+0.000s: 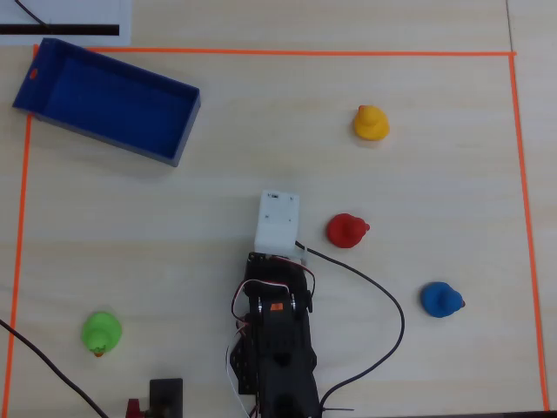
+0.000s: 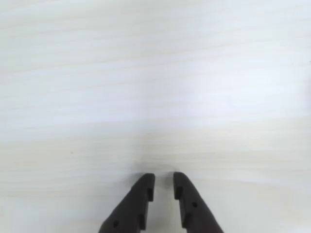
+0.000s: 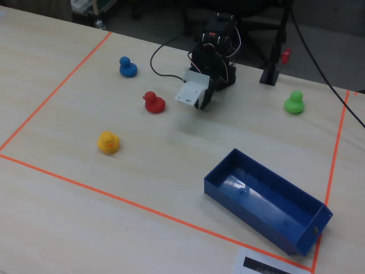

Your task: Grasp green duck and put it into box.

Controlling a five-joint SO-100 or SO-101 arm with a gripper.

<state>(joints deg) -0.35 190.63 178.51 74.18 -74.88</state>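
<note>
Well, the jaws (image 2: 164, 180) sit nearly together in the wrist view, only a thin slit between the two dark fingertips (image 2: 145, 185), and nothing is caught between them; they hang over bare pale wood and I cannot tell whether they touch it. Seen from overhead, the arm (image 1: 277, 340) reaches up from the bottom edge toward the middle of the counter (image 1: 218, 200), with its white wrist block (image 1: 278, 223) foremost.

The green duck (image 1: 101, 333) is a small lime-green toy with a speck of orange at the beak, standing on the counter near the lower left corner of the orange tape border (image 1: 278, 53) in the overhead view. It lies well apart from the jaws, off to the left of the arm's base and behind the white block. From the fixed view it stands at the far right, just beyond a small black post (image 3: 269, 75).

The box (image 1: 104, 100) is a shallow dark-blue tray, open and with nothing visible inside, set at an angle in the upper left corner of the overhead view, an orange mark at one corner. A red duck (image 1: 346, 230) sits just right of the white block; the yellow duck (image 1: 370, 123) and blue duck (image 1: 440, 300) are farther right.
</note>
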